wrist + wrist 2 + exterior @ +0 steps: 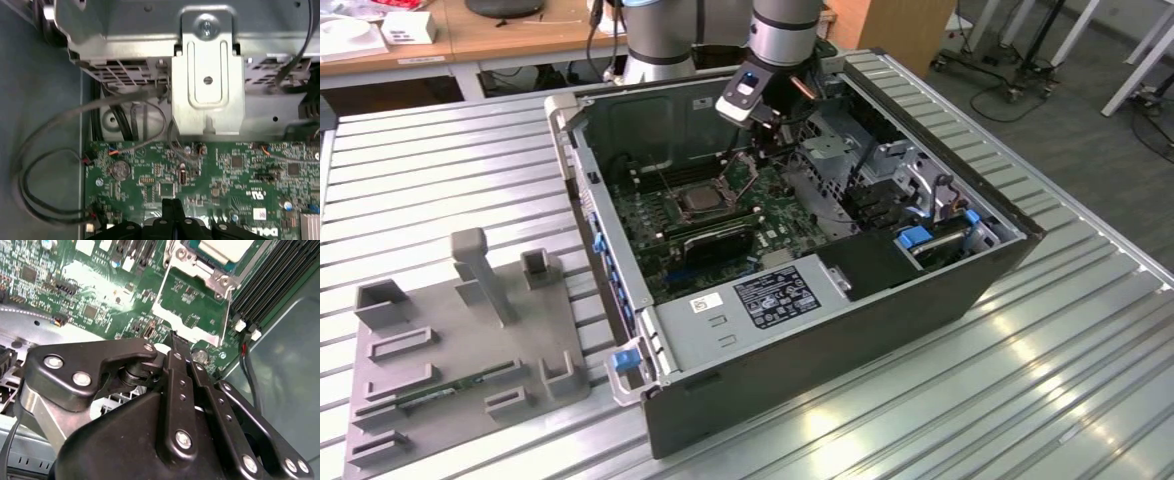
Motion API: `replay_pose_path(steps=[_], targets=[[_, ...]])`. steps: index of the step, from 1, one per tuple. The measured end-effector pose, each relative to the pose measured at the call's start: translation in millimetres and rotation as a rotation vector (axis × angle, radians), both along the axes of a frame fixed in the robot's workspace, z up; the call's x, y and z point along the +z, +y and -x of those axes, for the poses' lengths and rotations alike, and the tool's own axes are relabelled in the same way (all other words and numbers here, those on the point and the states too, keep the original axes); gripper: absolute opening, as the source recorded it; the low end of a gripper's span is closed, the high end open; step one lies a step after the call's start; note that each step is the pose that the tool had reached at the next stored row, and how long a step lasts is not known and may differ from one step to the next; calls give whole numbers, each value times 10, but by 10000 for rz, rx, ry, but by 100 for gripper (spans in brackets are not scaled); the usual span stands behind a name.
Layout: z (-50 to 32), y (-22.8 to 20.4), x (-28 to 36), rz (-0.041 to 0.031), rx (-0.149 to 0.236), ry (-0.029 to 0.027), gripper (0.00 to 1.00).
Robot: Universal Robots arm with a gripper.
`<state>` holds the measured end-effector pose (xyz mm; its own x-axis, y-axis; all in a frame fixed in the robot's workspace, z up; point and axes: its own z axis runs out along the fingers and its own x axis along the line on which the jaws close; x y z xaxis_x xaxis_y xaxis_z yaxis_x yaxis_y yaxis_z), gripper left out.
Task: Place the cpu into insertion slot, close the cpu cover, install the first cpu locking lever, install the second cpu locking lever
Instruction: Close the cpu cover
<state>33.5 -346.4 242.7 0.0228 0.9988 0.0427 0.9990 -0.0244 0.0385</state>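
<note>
In the exterior view a grey fixture tray lies at the left on the ribbed table, with the open computer case beside it. Inside the case, the cpu sits in the insertion slot, and the cpu cover is swung open next to the slot. The gripper reaches down with its fingers drawn narrowly together, their tips at the cover's edge away from the slot.

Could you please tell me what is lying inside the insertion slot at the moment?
A pale flat square, apparently the cpu, lies in the insertion slot. The cpu cover is swung open beside it, so nothing covers the chip's top; the socket contacts beneath it are hidden.
</note>
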Motion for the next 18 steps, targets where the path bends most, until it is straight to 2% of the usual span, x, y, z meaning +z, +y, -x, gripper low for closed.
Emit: replay_pose_path(steps=[10, 15, 16, 18], targets=[[241, 0, -25, 1, 0, 1, 11], [428, 0, -34, -1, 1, 0, 11], [589, 2, -38, 0, -3, 1, 11], [589, 2, -38, 0, -1, 1, 11]])
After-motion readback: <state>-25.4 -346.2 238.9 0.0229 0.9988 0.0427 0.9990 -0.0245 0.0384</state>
